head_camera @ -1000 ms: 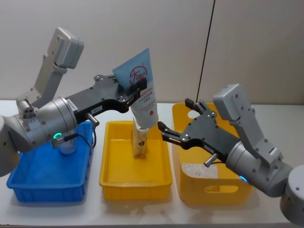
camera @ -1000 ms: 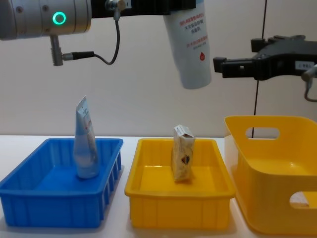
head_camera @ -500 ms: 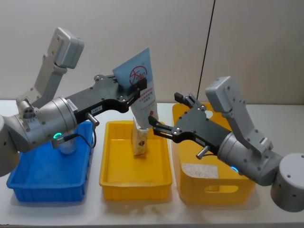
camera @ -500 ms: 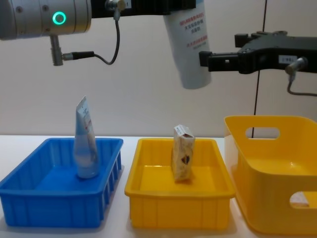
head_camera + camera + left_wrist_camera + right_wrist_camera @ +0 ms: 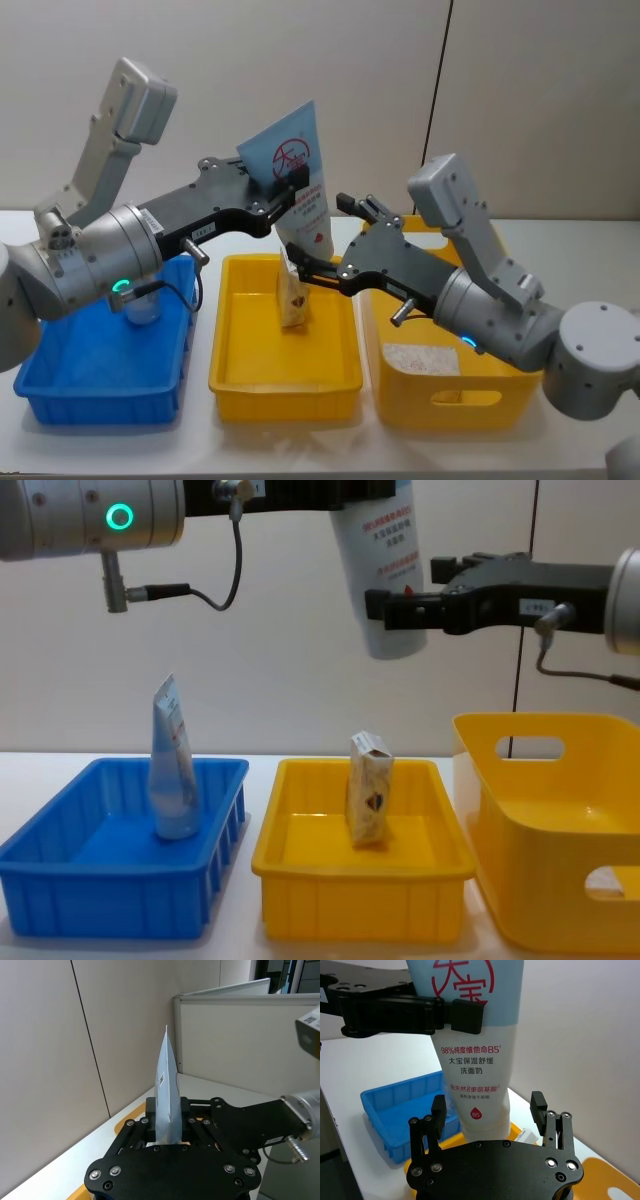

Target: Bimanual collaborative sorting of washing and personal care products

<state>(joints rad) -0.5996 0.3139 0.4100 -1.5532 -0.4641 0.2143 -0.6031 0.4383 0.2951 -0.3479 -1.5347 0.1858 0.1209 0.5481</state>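
Note:
My left gripper (image 5: 288,186) is shut on a white squeeze tube (image 5: 303,205) with red print, held high over the yellow tray (image 5: 240,375) with its cap end down. In the left wrist view the tube's flat end (image 5: 167,1092) sticks up between the left gripper (image 5: 167,1132) fingers. My right gripper (image 5: 488,1108) is open, its fingers standing on either side of the tube's lower part (image 5: 472,1085) without touching it. From the chest the tube (image 5: 385,580) and right gripper (image 5: 410,590) hang level. A beige carton (image 5: 369,790) stands in the yellow tray. Another tube (image 5: 172,765) stands in the blue tray (image 5: 60,860).
A deep yellow bin (image 5: 450,400) sits at the right with a flat white item (image 5: 410,358) on its bottom. The three containers stand side by side on a white table, with a pale wall close behind.
My right gripper has travelled left from over the yellow bin to the hanging tube, and its open fingers now flank the tube's lower part. The left arm and tube have stayed still.

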